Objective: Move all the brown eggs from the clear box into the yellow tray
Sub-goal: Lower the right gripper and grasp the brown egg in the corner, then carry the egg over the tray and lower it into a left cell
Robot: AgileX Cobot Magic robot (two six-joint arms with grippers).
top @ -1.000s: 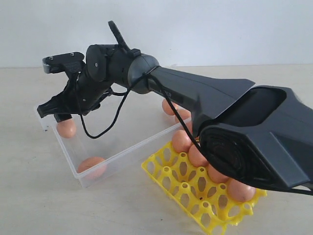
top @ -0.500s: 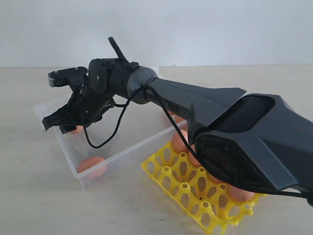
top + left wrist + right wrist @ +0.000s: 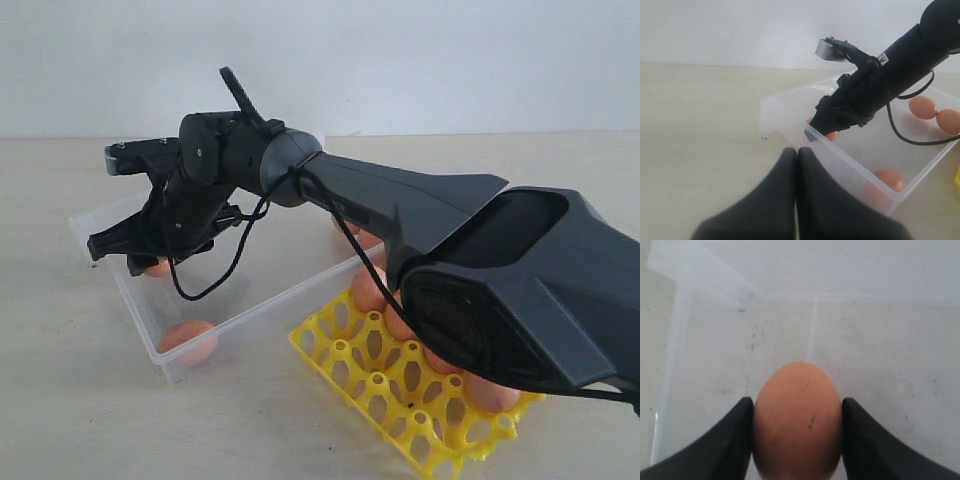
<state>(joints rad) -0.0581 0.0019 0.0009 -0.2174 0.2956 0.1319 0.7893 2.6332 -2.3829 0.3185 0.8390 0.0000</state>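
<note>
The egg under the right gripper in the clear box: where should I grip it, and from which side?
Grip the egg across its wide middle, coming straight down from above. It lies on its side on the floor of the box, close to a wall, so the top looks like the open way in. The right gripper has a finger against each long flank.

Wears a matte charcoal shell along the right arm (image 3: 420, 210), broad and angular, with a hollowed panel on the near link. Rounds into a smooth grey joint (image 3: 290, 160). Trails a thin black cable (image 3: 920, 144) in a loose loop. Carries a small silvery-grey block (image 3: 829, 49) and a tiny white label (image 3: 883, 57) near the wrist. Ends in black tapered fingers (image 3: 715, 450) on the right gripper (image 3: 797, 402); shows similar smooth black wedges on the left gripper (image 3: 797, 155).
</note>
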